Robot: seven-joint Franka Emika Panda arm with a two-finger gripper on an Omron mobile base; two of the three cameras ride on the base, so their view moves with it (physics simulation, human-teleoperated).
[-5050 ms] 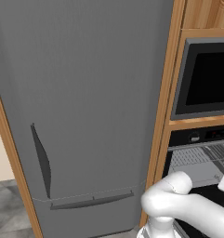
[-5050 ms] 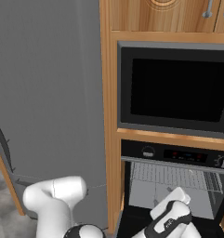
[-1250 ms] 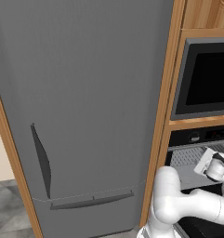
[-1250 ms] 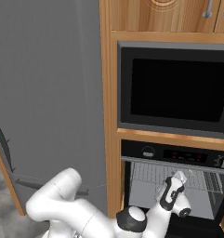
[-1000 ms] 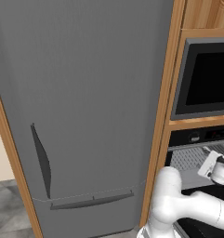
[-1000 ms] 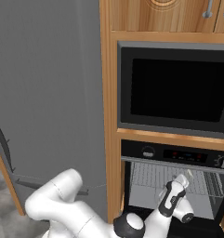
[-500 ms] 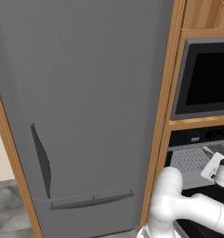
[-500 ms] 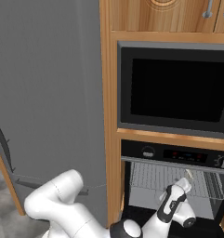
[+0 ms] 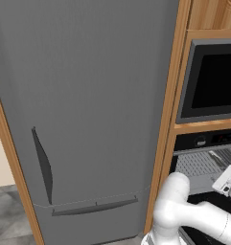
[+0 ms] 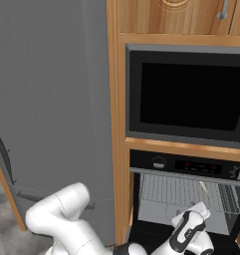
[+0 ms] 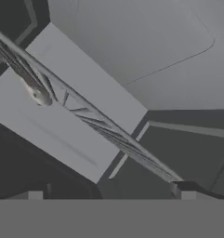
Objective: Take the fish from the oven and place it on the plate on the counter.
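Microwave (image 10: 191, 94) above oven (image 10: 186, 199) (fridge (image 9: 83, 110) beside)

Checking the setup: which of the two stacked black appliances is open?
The oven, the lower one: wire rack exposed. The microwave above stays shut.

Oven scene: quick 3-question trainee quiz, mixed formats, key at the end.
1. True or false: the oven stands open, with its wire rack exposed.
2. Multiple choice: the fish lies A) on the wire rack, B) between the gripper's fingers, C) on the floor.
3. Fill in: the gripper is ____, with nothing between its fingertips.

Key: 1 true; 2 A; 3 open.
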